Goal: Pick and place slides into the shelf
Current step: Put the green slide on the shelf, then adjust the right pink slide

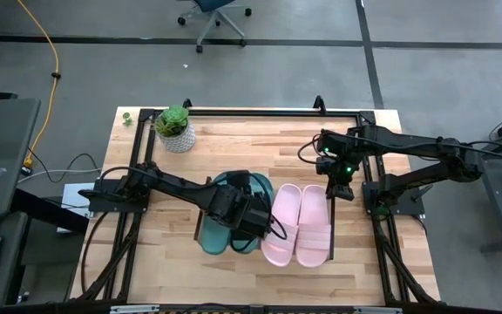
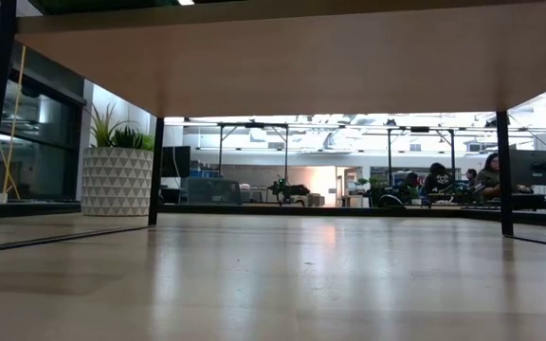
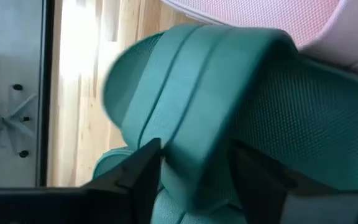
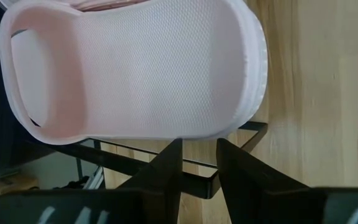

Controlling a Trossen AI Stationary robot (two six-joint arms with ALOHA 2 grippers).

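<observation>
Slides: two pink (image 1: 299, 225) sit side by side on the shelf (image 1: 366, 113) right of centre, the two teal (image 1: 223, 222) just left of them, mostly under your left arm. Left gripper (image 1: 253, 218) is down on the teal slide (image 3: 241, 118) nearest the pinks; the left wrist view shows its fingers (image 3: 135, 177) straddling the ribbed strap, but it is part open around that strap, not closed on it. Right gripper (image 1: 340, 187) hangs just by the heel end of the right pink slide (image 4: 135, 68), fingers narrow with a thin gap, nothing between them, over the black wire rail (image 4: 197, 167). I read all four as on the shelf already, so the step in hand is probably seating that last teal one. Set it flat, parallel to the pinks and beside them without climbing their edge; the wrist view shows pink very near the teal. Once you have gripped it, open only when the sole is down, then lift straight up so the strap doesn't drag with you. Keep the right arm where it is, clear of the left. Plant pot (image 1: 178, 135) at the back left is well apart, no issue. Low view shows no slide or gripper.
</observation>
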